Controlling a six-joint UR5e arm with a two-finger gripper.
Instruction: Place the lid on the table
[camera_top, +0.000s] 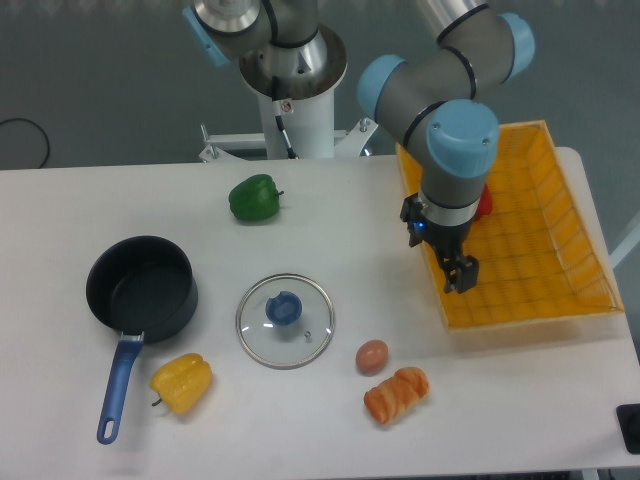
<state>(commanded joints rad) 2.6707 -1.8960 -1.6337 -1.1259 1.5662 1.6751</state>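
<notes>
White tabletop (60, 420) with rounded corners fills the lower two-thirds of the view, evenly lit with only soft shadows. Beyond its far edge, from 9 o'clock round to 3 o'clock, lies a dull grey-green floor (90, 70). A black cable (28, 140) loops on the floor at 10 o'clock. A dark object (630, 428), cut off by the frame, sits at the 4 o'clock corner.

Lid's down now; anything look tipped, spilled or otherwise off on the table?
Nothing stands out. The lid lies flat on the table, knob up, apart from the saucepan; the gripper hangs empty-looking over the orange tray.
</notes>
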